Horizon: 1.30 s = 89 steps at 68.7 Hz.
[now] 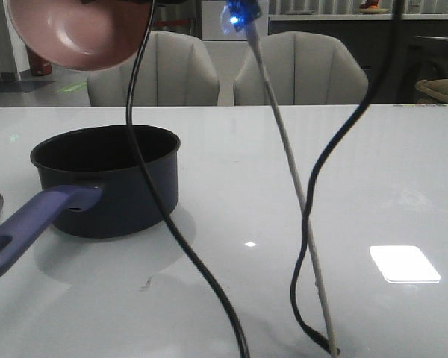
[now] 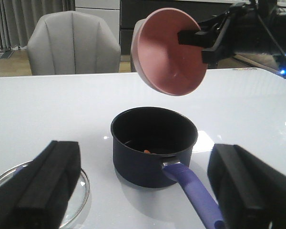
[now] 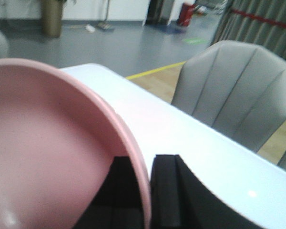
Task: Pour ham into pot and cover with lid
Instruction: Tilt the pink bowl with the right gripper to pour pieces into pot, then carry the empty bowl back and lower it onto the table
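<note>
Gripping tipped bowl (image 2: 169,52) (rim), ham (image 2: 147,151) in pot (image 2: 152,145)

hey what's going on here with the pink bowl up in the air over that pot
The right gripper is clamped on the rim of the pink bowl, holding it tipped above the pot. The bowl looks empty, and a small orange piece of ham lies in the pot. The left gripper is open and holds nothing. The glass lid lies on the table beside the pot, not yet on it.
</note>
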Motion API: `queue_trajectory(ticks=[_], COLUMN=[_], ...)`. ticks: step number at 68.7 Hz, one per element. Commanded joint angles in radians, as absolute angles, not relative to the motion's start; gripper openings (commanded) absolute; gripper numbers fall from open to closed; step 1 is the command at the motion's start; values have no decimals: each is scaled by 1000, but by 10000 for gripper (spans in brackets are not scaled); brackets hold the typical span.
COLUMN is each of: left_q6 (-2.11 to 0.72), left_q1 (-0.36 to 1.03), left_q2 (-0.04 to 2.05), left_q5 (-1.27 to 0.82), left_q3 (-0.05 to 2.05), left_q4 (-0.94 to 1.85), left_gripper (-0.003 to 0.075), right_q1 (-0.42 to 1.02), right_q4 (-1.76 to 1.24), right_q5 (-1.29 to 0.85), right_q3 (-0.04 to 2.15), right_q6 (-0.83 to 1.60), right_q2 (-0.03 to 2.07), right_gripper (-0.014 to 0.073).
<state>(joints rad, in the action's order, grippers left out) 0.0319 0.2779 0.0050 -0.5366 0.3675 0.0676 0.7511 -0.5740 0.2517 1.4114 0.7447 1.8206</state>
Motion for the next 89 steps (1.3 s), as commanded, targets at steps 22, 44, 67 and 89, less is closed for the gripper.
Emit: queue_trajectory(ticks=[22, 44, 67, 89], left_q6=[32, 32, 32, 32], left_q1=[285, 285, 285, 285], left_q2=[20, 20, 20, 20], left_q5=[-456, -456, -456, -456], left_q3=[393, 393, 393, 393], left_q4=[74, 74, 74, 74], left_gripper=[583, 583, 583, 583], right_q1=[528, 313, 162, 135], right_q4=[-631, -306, -190, -194], right_q5=[-349, -618, -822, -796], right_q3=[1453, 1450, 1449, 1449], right_q6=[777, 361, 173, 141], right_q2=[1586, 1581, 1713, 1862], right_gripper=[135, 135, 135, 135])
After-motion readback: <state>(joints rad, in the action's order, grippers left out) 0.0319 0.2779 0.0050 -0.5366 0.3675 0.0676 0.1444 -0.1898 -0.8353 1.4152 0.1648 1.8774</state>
